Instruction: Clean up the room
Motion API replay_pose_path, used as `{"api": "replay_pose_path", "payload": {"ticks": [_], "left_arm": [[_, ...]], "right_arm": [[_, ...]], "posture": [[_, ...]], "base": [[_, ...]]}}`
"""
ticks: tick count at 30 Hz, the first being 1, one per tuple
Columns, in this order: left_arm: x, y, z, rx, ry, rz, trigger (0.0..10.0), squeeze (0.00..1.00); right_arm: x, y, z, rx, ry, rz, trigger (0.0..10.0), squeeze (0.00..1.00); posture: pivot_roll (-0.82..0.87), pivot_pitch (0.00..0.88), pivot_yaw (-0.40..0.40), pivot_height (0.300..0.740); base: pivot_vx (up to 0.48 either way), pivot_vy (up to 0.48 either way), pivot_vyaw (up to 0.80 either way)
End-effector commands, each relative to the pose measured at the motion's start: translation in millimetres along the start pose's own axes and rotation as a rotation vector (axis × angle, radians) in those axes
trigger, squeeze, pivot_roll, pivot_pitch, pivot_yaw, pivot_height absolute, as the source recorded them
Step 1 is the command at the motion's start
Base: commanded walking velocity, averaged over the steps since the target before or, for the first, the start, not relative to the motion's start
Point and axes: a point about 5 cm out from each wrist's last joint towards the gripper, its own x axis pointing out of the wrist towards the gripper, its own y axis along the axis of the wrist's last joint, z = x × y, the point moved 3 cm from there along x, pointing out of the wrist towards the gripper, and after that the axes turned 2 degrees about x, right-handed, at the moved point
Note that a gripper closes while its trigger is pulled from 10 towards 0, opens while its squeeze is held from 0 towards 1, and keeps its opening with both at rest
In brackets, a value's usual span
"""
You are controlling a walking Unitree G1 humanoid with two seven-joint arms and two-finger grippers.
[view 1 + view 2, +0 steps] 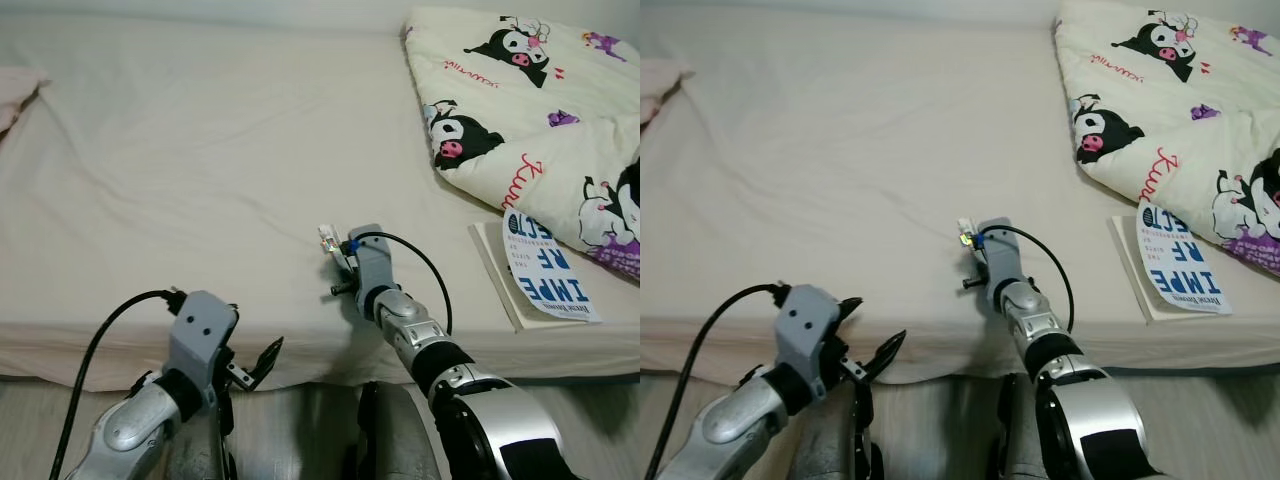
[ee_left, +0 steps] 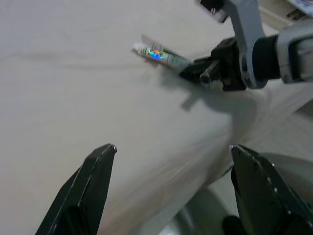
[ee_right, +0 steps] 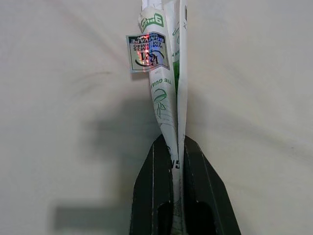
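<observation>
Now the right tool (image 3: pixel 177 156) clamps a creased white-and-green wrapper (image 3: pixel 164 73); the left tool (image 2: pixel 171 166) gapes apart.

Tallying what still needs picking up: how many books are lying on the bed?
1. The book lies near the bed's front edge on the robot's right, its far end tucked under the cartoon-print blanket. More could be hidden beneath that blanket.

Wide bed (image 1: pixel 200 180) under a creased cream sheet, folded cartoon-print quilt (image 1: pixel 530 110) on its far right corner, 1 blue-and-white book (image 1: pixel 540 270) at the right near edge partly under the quilt, pink fabric (image 1: pixel 15 95) at the left edge
</observation>
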Motion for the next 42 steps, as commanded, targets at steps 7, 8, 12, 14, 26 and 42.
{"api": "replay_pose_path", "payload": {"ticks": [7,8,12,14,26,42], "left_arm": [[13.0,-10.9,-5.6,-0.064,0.075,-0.005,10.0,0.0],[13.0,-10.9,-5.6,-0.064,0.075,-0.005,10.0,0.0],[30.0,-19.6,-10.8,-0.12,0.171,-0.024,10.0,0.0],[36.2,-18.7,-14.1,-0.137,0.209,-0.013,10.0,0.0],[63.6,-17.8,-34.8,-0.19,0.47,0.025,10.0,0.0],[68.1,-17.5,-31.1,-0.165,0.471,0.056,10.0,0.0]], "right_arm": [[-6.6,-7.8,19.9,0.082,-0.07,0.054,0.0,0.0],[-6.6,-7.8,19.9,0.082,-0.07,0.054,0.0,0.0],[-20.6,4.5,33.7,0.086,-0.128,0.232,10.0,0.0],[-30.7,6.4,36.6,0.066,-0.152,0.293,10.0,0.0],[-89.9,-11.0,23.9,0.007,-0.229,0.447,10.0,0.0],[-104.7,-19.9,21.0,0.001,-0.239,0.389,10.0,0.0]], "posture": [[0.11,0.214,-0.06,0.583],[0.11,0.214,-0.06,0.583],[0.05,0.138,-0.056,0.583],[0.04,0.125,-0.053,0.583],[-0.01,0.025,0.029,0.612],[-0.01,0.01,0.023,0.667]], "base": [[0.0,0.0,0.0],[0.0,0.0,0.0],[0.0,0.0,0.0],[0.0,0.0,0.0],[0.0,0.0,0.0],[0.0,0.0,0.0]]}}
